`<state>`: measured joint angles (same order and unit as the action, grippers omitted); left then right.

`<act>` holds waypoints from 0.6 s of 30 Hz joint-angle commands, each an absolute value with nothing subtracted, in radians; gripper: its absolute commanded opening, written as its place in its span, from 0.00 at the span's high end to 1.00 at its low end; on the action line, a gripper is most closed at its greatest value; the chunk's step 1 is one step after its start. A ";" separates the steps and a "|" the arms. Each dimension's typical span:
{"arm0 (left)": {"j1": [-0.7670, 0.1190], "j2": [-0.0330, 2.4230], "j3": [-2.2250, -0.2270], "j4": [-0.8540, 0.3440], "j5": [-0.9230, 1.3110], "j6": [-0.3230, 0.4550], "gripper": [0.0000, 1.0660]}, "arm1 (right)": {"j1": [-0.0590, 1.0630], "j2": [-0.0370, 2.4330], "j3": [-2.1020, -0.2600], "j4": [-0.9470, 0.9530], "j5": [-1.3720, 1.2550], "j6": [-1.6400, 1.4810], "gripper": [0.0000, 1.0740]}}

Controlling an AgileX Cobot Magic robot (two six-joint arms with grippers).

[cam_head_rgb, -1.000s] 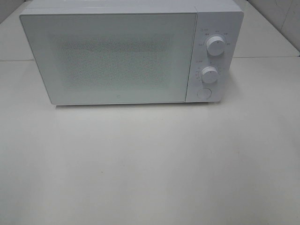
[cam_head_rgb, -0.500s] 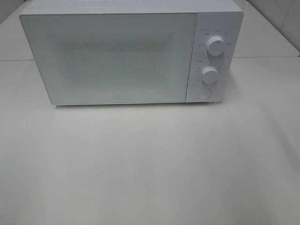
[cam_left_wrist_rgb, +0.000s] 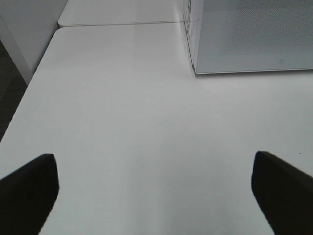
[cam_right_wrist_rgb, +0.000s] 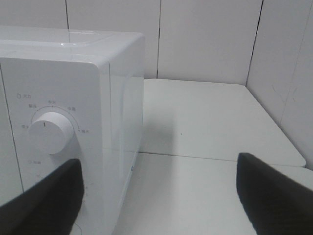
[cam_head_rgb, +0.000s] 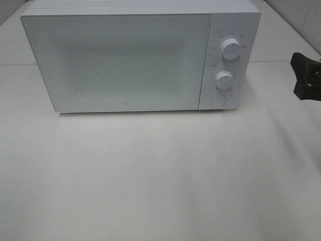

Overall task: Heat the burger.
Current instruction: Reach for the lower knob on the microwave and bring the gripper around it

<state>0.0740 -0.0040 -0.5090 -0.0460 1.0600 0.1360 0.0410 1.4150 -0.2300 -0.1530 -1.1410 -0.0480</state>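
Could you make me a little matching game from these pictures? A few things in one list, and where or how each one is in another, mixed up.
Things:
1. microwave door
2. upper knob
3. round button
4. right gripper

Place or state:
A. open, off to the right, touching nothing
B. shut
C. lowest on the control panel
D. highest on the control panel

Pairs: 1-B, 2-D, 3-C, 4-A.

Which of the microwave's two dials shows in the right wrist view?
The upper dial, the one above the lower dial and the round button; the lower one does not show there.
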 commanded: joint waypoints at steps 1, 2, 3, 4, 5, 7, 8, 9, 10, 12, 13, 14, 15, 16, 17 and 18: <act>0.078 -0.021 -0.506 -0.049 1.047 0.129 0.02 | 0.039 1.468 -0.227 -0.122 -1.258 -0.079 0.29; 0.078 -0.021 -0.506 -0.049 1.047 0.129 0.02 | 0.039 1.496 -0.227 -0.106 -1.302 -0.082 0.29; 0.078 -0.021 -0.506 -0.049 1.047 0.129 0.02 | 0.039 1.546 -0.228 -0.069 -1.373 -0.084 0.29; 0.078 -0.021 -0.506 -0.049 1.047 0.129 0.02 | 0.039 1.546 -0.228 -0.069 -1.373 -0.084 0.29; 0.078 -0.021 -0.506 -0.049 1.047 0.129 0.02 | 0.039 1.573 -0.228 -0.065 -1.396 -0.084 0.29; 0.078 -0.021 -0.506 -0.049 1.047 0.129 0.02 | 0.054 1.617 -0.233 -0.061 -1.394 -0.085 0.29; 0.078 -0.021 -0.506 -0.049 1.047 0.129 0.02 | 0.074 1.637 -0.236 -0.042 -1.394 -0.093 0.29; 0.078 -0.021 -0.506 -0.049 1.047 0.129 0.02 | 0.119 1.663 -0.241 0.009 -1.397 -0.132 0.29; 0.078 -0.021 -0.506 -0.049 1.047 0.129 0.02 | 0.119 1.663 -0.241 0.009 -1.397 -0.132 0.29; 0.078 -0.021 -0.506 -0.049 1.047 0.129 0.02 | 0.208 1.683 -0.252 0.140 -1.390 -0.193 0.29; 0.078 -0.021 -0.506 -0.049 1.047 0.129 0.02 | 0.208 1.683 -0.252 0.140 -1.390 -0.193 0.29; 0.078 -0.021 -0.506 -0.049 1.047 0.129 0.02 | 0.279 1.696 -0.255 0.212 -1.394 -0.197 0.29; 0.078 -0.021 -0.506 -0.049 1.047 0.129 0.02 | 0.279 1.696 -0.255 0.212 -1.394 -0.197 0.29; 0.078 -0.021 -0.506 -0.049 1.047 0.129 0.02 | 0.307 1.702 -0.257 0.242 -1.396 -0.189 0.29; 0.078 -0.021 -0.506 -0.049 1.047 0.129 0.02 | 0.372 1.718 -0.271 0.299 -1.397 -0.154 0.29; 0.078 -0.021 -0.506 -0.049 1.047 0.129 0.02 | 0.372 1.718 -0.271 0.299 -1.397 -0.154 0.29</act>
<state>0.0740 -0.0040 -0.5090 -0.0460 1.0600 0.1360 0.3290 1.7100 -0.2540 0.2460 -1.2030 -0.1640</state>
